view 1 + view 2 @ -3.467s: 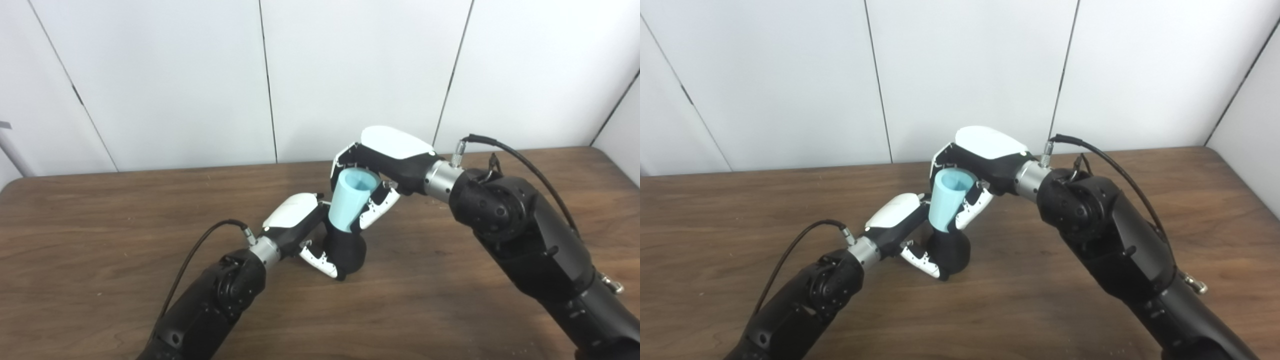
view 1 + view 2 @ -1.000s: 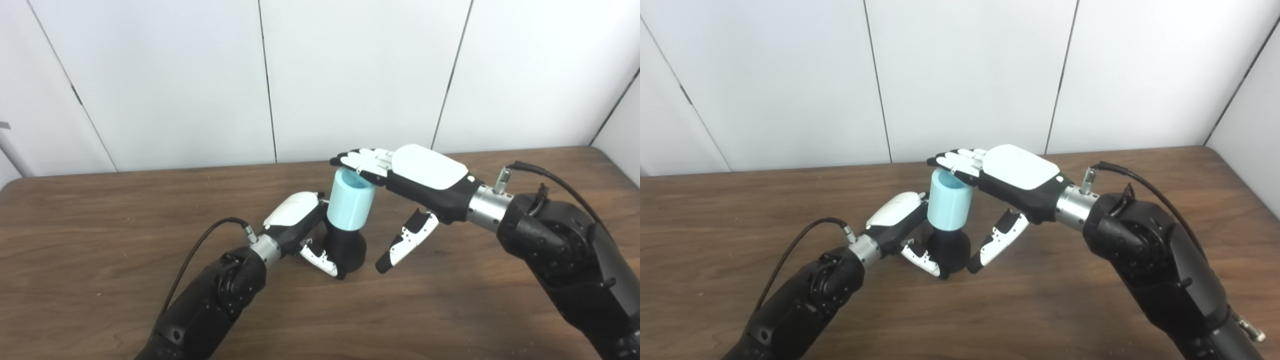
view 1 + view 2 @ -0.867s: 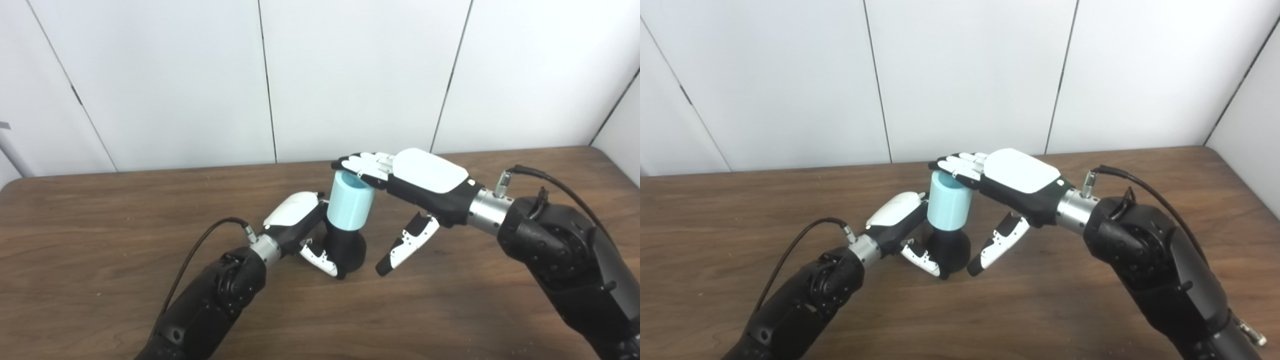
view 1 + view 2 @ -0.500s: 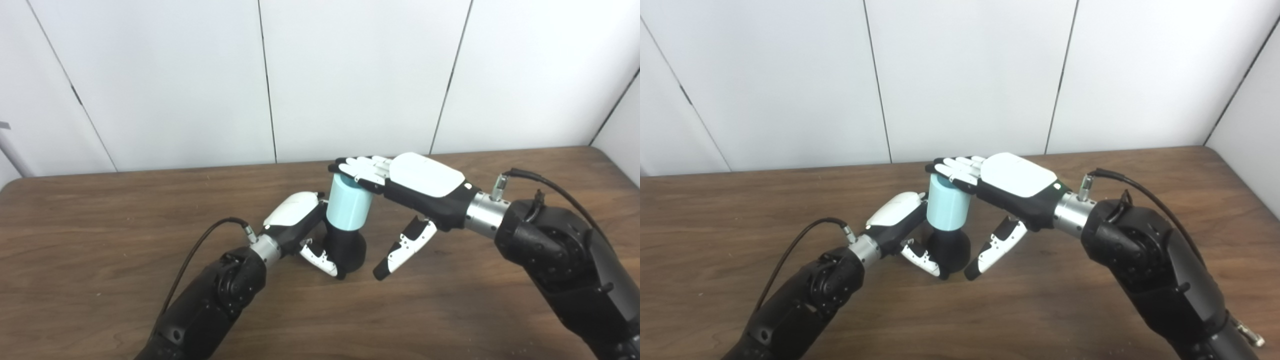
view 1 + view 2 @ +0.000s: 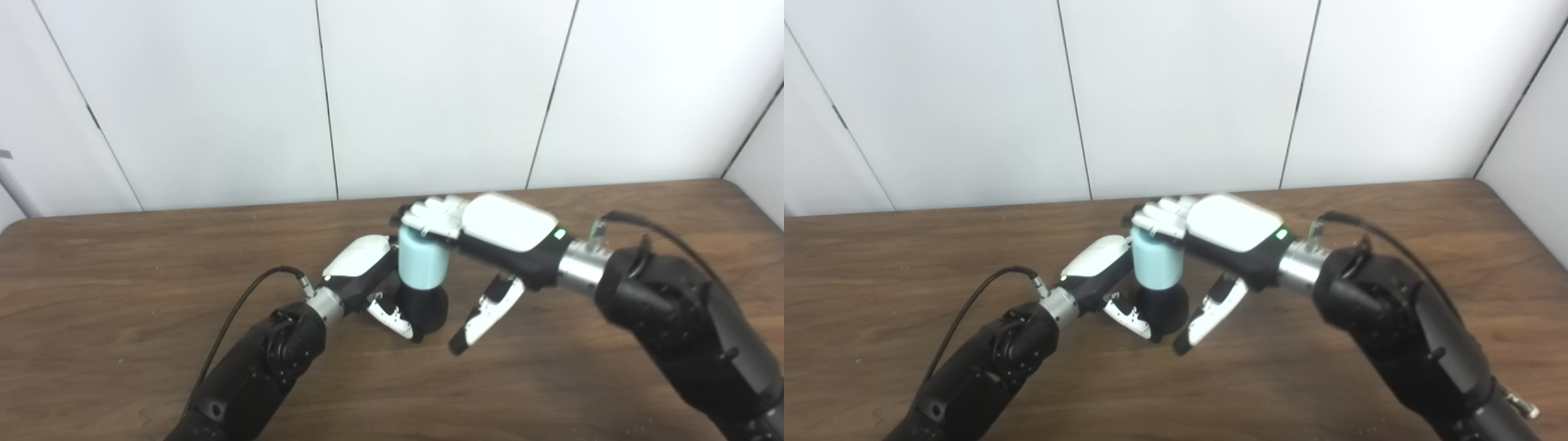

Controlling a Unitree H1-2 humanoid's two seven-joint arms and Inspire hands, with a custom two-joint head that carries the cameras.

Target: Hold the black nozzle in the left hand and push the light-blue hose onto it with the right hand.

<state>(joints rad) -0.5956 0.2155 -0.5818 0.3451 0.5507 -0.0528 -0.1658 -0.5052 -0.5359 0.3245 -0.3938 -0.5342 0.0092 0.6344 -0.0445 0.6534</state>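
The left hand (image 5: 367, 272) comes in from the lower left, its fingers wrapped round the black nozzle (image 5: 425, 309), clamped on it w/ white fingertips curling under the base on the near side. Nozzle stands upright on the brown table (image 5: 122, 275), approx mid-frame. Light-blue hose (image 5: 421, 264) sits upright on top of the nozzle, its lower end over the nozzle's neck; only the rounded black base shows below it. Right hand (image 5: 490, 236) comes in from the right of the frame, palm down, fingers (image 5: 429, 217) held flat & together, lying across the hose's top end & touching it, not wrapped round it. Its thumb (image 5: 481, 312) hangs down apart from the fingers, tip near the table, just right of the nozzle base, not touching it as far as can be seen. So right hand is spread, gripping nothing. Its fingers look motion-blurred. White wall panels fill the upper half of the frame.
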